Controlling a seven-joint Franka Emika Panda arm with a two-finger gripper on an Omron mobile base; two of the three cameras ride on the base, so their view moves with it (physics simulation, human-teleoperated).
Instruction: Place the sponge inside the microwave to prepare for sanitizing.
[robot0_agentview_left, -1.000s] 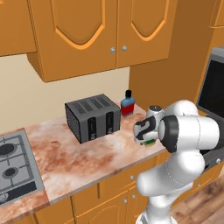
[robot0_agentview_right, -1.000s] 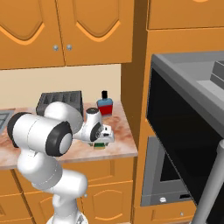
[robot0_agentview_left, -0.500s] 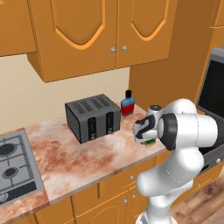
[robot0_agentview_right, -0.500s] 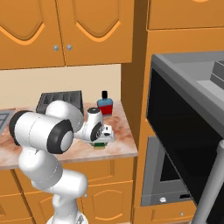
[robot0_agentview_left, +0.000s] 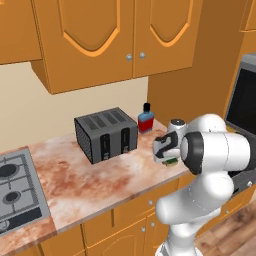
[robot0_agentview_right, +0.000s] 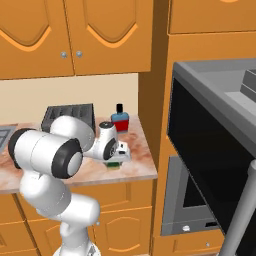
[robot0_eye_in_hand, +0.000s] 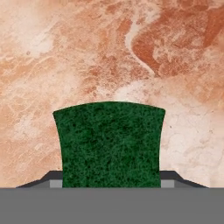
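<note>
Hand view: flat dark-green rectangular sponge (robot0_eye_in_hand: 109, 144) lies on marbled orange counter (robot0_eye_in_hand: 131, 52), squarely between both dark fingers (robot0_eye_in_hand: 169, 180), edges flush against them; grip closure unclear, cannot tell.

Light: bright, even, soft, with no clear source.
Shadows: faint, beneath the cabinets (robot0_agentview_left: 115, 40).
Glare: none on the tabletop (robot0_agentview_left: 100, 175).
Focus: sharp throughout; sponge (robot0_eye_in_hand: 109, 144) texture crisp in the hand view.
Distortion: none at edges.
</note>
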